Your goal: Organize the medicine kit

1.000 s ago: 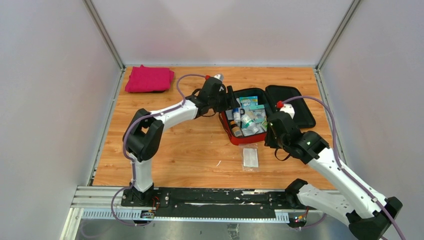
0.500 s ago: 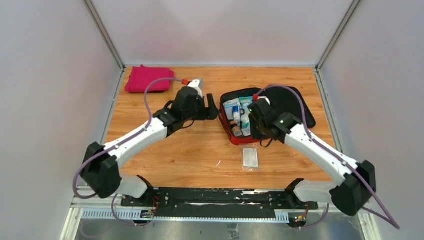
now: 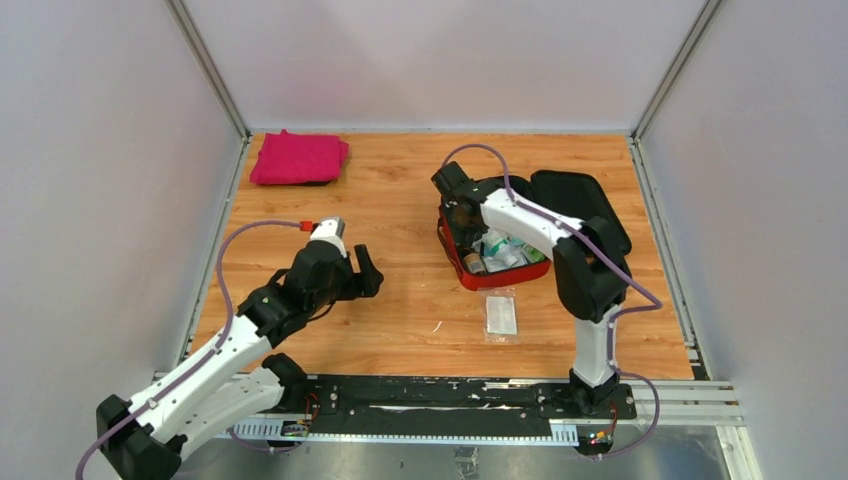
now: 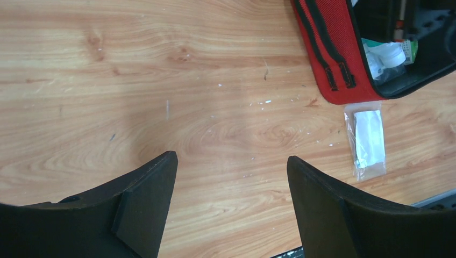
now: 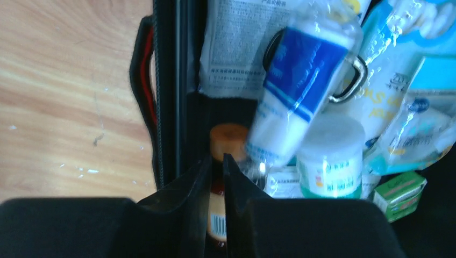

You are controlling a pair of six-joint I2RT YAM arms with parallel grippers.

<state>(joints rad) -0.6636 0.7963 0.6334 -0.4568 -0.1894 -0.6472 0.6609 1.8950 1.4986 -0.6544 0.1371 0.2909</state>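
Observation:
The medicine kit is a red zippered case lying open at the right of the table, its black-lined lid folded back. Inside are bottles, a white jar, a tube and packets. My right gripper hangs over the kit's left side. In the right wrist view it is shut, with only a thin slit between the fingers, just above a brown bottle with an orange cap next to the kit's wall. My left gripper is open and empty over bare wood, left of the kit.
A clear plastic sachet lies on the table just in front of the kit and also shows in the left wrist view. A folded pink cloth lies at the far left corner. Grey walls close three sides.
My left arm has drawn back from the kit toward the near left, gripper open. My right arm has swung across the kit to its far left side.

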